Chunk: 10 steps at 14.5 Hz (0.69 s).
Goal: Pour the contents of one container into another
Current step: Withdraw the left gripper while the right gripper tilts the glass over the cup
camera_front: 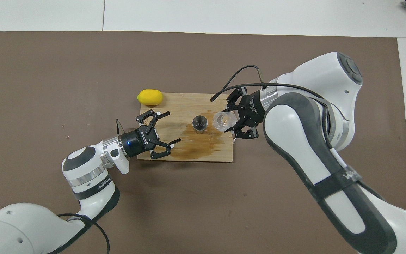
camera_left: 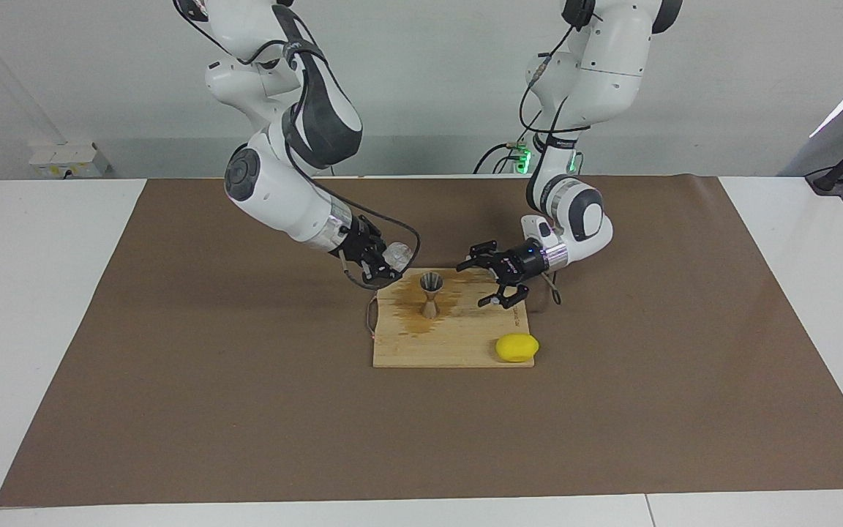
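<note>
Board point(camera_left: 451, 344): already stained wet around the jigger; more pouring could spill.
Right tool point(camera_left: 385, 265): clamped on the glass cup point(camera_left: 397, 255), tilted just beside the jigger; off-aim pour misses.
Left tool point(camera_left: 493, 282): spread wide, empty, over the board.
Jigger point(camera_left: 431, 293): upright on the board, unsupported; a knock tips it.
</note>
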Each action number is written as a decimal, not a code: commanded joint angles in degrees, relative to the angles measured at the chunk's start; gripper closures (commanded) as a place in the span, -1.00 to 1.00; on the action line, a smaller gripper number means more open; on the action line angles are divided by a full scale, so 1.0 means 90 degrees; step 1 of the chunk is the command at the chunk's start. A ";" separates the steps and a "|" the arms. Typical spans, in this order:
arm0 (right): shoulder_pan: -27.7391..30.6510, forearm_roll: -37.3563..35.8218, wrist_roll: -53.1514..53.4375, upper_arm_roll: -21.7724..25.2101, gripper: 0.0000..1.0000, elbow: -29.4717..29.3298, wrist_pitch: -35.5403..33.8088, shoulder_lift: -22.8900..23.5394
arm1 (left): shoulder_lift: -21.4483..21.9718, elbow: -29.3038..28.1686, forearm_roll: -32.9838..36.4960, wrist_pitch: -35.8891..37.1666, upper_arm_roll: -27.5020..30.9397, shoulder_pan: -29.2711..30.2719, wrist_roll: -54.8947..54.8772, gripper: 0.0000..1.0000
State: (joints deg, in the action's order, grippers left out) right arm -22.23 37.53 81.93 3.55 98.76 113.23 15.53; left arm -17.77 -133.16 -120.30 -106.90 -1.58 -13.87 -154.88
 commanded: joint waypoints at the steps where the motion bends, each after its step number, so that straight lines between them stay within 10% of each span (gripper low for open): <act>1: -0.0137 -0.0313 0.0446 0.0006 1.00 -0.0289 0.0007 0.0189 | 0.0382 -0.0458 0.0552 0.0392 -0.0029 0.0514 -0.0066 -1.00; 10: -0.0401 -0.0782 0.1062 0.0006 1.00 -0.0455 0.0309 0.0326 | 0.0862 -0.0488 0.3325 0.0969 0.0000 0.2330 0.0266 -1.00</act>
State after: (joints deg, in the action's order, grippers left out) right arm -25.18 32.43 89.63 3.54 96.01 115.26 17.59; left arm -12.18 -136.21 -94.82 -99.59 -1.38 4.05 -153.58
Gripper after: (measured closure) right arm 0.489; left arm 0.000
